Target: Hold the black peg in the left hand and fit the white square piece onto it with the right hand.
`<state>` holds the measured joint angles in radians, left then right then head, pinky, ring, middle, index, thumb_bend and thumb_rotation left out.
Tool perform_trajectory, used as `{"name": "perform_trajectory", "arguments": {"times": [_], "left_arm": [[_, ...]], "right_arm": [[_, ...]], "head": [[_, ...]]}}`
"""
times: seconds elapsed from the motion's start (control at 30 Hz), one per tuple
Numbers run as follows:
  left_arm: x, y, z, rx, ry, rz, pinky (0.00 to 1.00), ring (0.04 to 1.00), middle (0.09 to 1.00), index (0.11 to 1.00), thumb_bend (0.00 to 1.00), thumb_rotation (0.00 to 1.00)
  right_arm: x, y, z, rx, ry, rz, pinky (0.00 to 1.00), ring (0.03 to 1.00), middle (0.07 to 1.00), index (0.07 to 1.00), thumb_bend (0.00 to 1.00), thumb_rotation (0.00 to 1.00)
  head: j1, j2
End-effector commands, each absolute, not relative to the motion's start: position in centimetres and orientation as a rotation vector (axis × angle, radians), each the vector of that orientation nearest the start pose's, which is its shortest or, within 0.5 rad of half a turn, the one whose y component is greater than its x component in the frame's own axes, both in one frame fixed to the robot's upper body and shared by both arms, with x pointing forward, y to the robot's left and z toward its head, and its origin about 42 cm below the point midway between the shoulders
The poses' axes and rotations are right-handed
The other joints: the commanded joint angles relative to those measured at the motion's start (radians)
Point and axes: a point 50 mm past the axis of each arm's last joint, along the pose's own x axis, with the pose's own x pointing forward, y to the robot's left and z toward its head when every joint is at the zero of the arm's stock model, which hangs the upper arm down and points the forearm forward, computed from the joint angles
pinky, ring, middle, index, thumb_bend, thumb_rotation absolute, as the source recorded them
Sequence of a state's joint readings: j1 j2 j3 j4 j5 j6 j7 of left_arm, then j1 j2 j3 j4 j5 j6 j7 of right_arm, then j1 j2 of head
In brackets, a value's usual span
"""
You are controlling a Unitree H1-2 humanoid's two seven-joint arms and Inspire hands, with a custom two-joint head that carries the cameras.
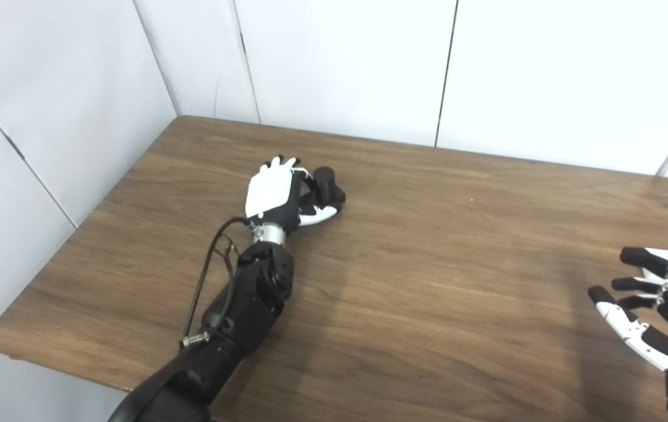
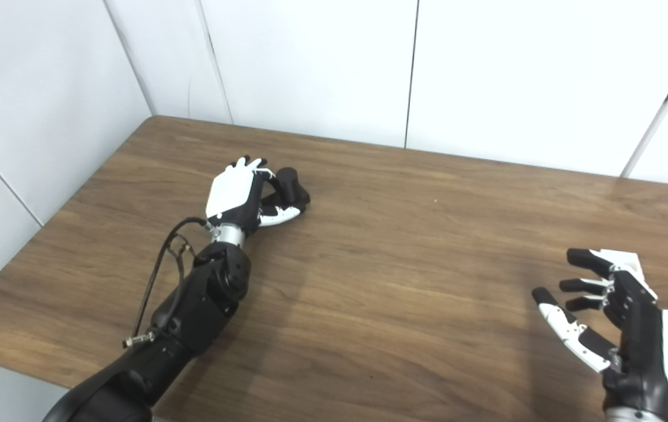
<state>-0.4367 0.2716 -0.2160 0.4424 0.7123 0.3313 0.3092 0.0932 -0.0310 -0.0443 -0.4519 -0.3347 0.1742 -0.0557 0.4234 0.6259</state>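
While the left hand [image 1: 278, 196] grasps the black peg [image 1: 326, 183] at upper left of centre, its long axis standing about upright beside the fingers, the right hand [image 2: 615, 316] hangs released, lower right, above the worktop [image 1: 427, 281].

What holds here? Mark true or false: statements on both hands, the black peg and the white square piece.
1. The left hand is wrapped around the black peg. True.
2. The right hand holds the white square piece. False: it is open and holds nothing, and no such piece shows.
3. The peg is near the table's far left corner. True.
4. The two hands touch. False: they are far apart, on opposite sides.
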Motion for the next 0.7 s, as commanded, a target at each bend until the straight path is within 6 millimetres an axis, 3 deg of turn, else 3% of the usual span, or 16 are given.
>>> {"name": "perform_trajectory", "arguments": {"times": [0.0,0.13,0.67], "left_arm": [[41.31,27.94,11.49,1.16,0.153,0.234,1.0,1.0,0.923,0.493,0.56,0.15],[41.29,27.89,11.55,1.158,0.145,0.231,1.0,1.0,0.921,0.483,0.52,0.08],[41.09,27.71,11.75,1.143,0.131,0.214,1.0,1.0,0.918,0.482,0.52,0.07]], "right_arm": [[21.92,-24.43,18.13,-0.374,-0.19,-0.212,0.44,0.568,0.699,0.654,0.45,0.0],[21.89,-24.37,18.12,-0.374,-0.188,-0.211,0.44,0.569,0.701,0.656,0.44,0.0],[21.75,-24.21,18.04,-0.374,-0.185,-0.208,0.44,0.56,0.702,0.659,0.44,0.0]], "head": [[-0.001,0.001],[0.0,0.002],[-0.003,0.005]]}}
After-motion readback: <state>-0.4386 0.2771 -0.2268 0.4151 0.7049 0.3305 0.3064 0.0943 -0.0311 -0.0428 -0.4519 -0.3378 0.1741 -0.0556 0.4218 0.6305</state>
